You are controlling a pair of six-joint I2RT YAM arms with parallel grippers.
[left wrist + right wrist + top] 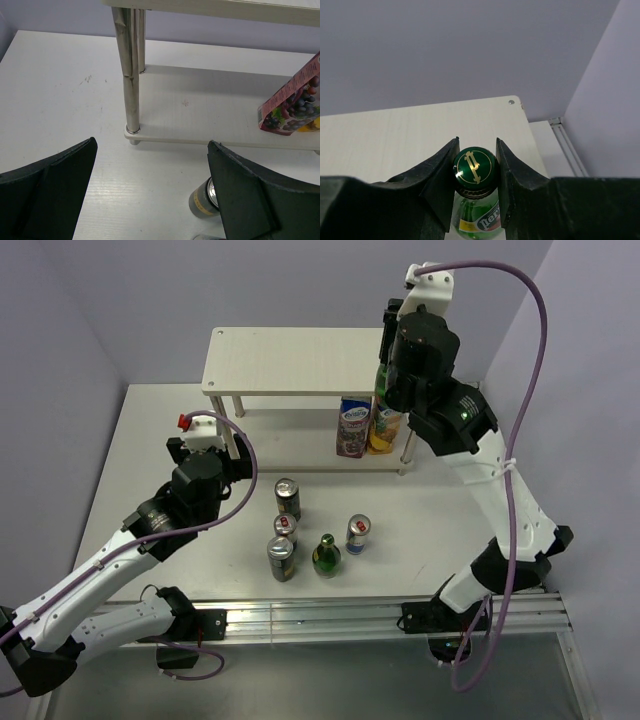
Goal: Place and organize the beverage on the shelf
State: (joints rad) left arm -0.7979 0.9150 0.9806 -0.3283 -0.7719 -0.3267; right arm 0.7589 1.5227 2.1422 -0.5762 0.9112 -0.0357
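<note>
Bottle (pixel 476 170) pinched at its cap by the right gripper (pixel 477 148), over the shelf's (pixel 395 135) top board near its right end. Second bottle (pixel 326 556) and four cans (pixel 283 530) stand on the table (pixel 440 510). Left gripper (pixel 152 150) spread wide beside the shelf's left leg

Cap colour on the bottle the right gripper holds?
Green bottle cap with a gold emblem; best in the right wrist view.

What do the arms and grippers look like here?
The left arm and right arm have white links and black joints. A purple cable loops along each. The left wrist carries a red tab; the right gripper holds a green bottle. The left gripper and right gripper have broad black wedge fingers.
</note>
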